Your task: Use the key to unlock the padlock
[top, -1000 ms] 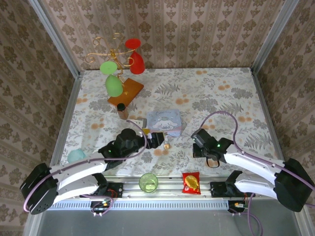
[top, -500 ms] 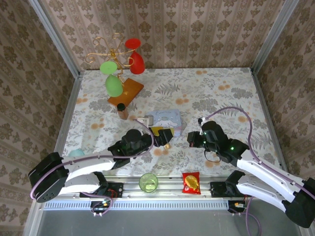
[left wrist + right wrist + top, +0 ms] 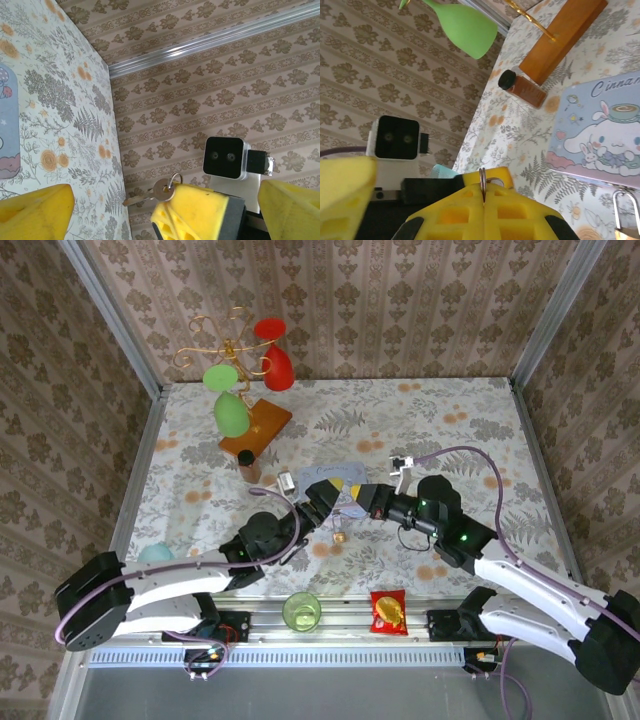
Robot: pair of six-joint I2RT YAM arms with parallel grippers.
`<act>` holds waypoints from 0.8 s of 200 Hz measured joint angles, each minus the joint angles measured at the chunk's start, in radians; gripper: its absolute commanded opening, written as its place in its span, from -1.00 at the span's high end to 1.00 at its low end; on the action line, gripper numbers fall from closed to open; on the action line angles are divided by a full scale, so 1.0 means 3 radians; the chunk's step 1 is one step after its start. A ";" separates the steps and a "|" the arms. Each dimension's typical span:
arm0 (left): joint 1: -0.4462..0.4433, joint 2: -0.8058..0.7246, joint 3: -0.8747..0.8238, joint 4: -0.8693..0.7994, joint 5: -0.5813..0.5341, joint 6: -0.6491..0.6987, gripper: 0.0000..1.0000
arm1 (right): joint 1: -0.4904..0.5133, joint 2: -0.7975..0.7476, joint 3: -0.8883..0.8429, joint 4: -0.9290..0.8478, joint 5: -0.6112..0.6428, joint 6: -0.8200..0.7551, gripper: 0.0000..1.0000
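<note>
Bright, even, diffuse light with faint shadows. The tin [image 3: 605, 135] is fairly sharp; the yellow pads [image 3: 340, 185] before it blur.

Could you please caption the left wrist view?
Right pincer holds the ringed key between the fingers of the open left pincer.

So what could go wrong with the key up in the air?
The right gripper pinches the key by just one end, so it could slip and drop near the Cinnamoroll tin. The open left gripper straddles the right one very closely, so they might bump. The padlock lies loose on the table, held by nothing, so it may slide when the key pushes in.
</note>
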 measured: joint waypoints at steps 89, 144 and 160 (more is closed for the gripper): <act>0.0476 0.0341 -0.0010 0.0398 0.1217 0.1728 -0.26 | 0.0025 -0.0161 0.0000 -0.0259 0.0009 0.0598 1.00; 0.0209 -0.0191 0.0217 -0.0601 0.1523 0.3043 -0.19 | 0.0025 -0.0249 0.0003 -0.0505 0.0046 0.0676 1.00; 0.0209 -0.0220 0.0223 -0.0806 0.1570 0.3321 -0.07 | 0.0025 -0.0249 0.0003 -0.0506 0.0045 0.0713 1.00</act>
